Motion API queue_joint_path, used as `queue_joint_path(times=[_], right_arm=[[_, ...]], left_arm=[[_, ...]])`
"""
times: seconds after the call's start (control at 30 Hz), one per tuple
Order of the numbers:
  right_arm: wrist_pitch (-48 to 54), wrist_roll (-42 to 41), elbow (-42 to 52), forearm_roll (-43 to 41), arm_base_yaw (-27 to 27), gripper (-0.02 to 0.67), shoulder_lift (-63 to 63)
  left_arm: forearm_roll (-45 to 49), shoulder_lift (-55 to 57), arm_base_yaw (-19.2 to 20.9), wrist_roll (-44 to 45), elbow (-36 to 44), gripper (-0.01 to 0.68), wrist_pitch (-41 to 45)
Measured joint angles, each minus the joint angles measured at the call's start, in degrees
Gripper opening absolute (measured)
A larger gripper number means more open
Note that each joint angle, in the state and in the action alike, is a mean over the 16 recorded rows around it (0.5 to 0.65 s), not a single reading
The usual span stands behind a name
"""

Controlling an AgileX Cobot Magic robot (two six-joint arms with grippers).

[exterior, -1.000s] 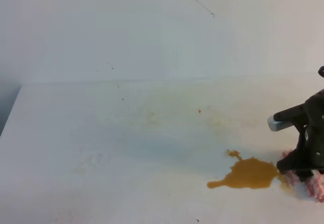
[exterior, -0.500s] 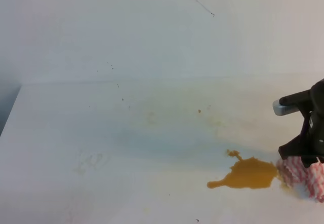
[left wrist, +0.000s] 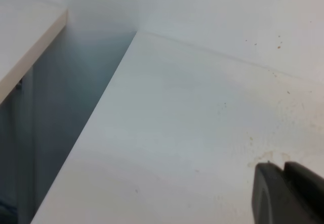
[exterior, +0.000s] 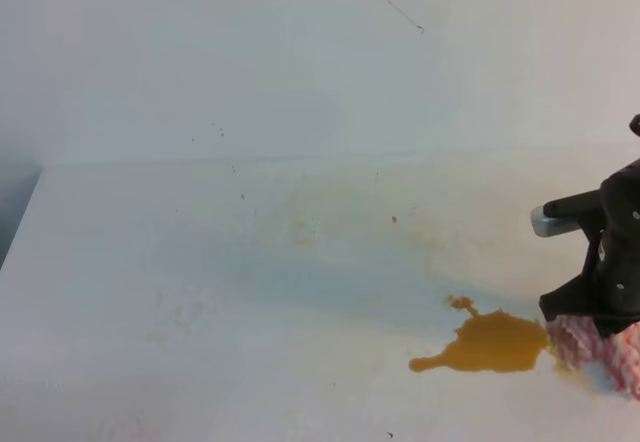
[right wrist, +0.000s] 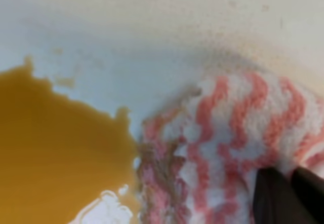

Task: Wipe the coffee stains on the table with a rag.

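Note:
The coffee stains (exterior: 490, 344) form an amber-brown puddle with a thin tail at the front right of the white table (exterior: 250, 282). In the right wrist view the coffee stains (right wrist: 55, 148) touch the left edge of the pink-and-white zigzag rag (right wrist: 228, 133), which has browned there. The rag (exterior: 600, 347) lies just right of the puddle. My right gripper (exterior: 585, 314) stands on top of it, and the right wrist view shows this gripper (right wrist: 292, 193) pinched together on the cloth. My left gripper (left wrist: 284, 183) hovers shut over bare table (left wrist: 177, 122), holding nothing.
A plain white wall (exterior: 300, 62) rises behind the table. The table's left edge (left wrist: 96, 122) drops into a dark gap beside another white surface (left wrist: 25, 36). Faint yellowish smudges (exterior: 300, 227) and tiny specks mark the tabletop.
My right gripper rose slightly off the rag, uncovering more of the cloth, then shifted a little left and its jaws closed in. The puddle keeps its shape.

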Motion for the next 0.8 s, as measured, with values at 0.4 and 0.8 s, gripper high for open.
queue_joint_path(times=[0.4,0.8], right_arm=[[2.7,0.2,-0.2,0.1,0.0,0.318,0.6],[0.9,1.9,-0.2,0.9,0.0,0.183,1.4]], left_arm=[[0.0,0.0,0.0,0.0,0.0,-0.003,0.1],[0.0,-0.1,0.0,0.0,0.1,-0.003,-0.1]])
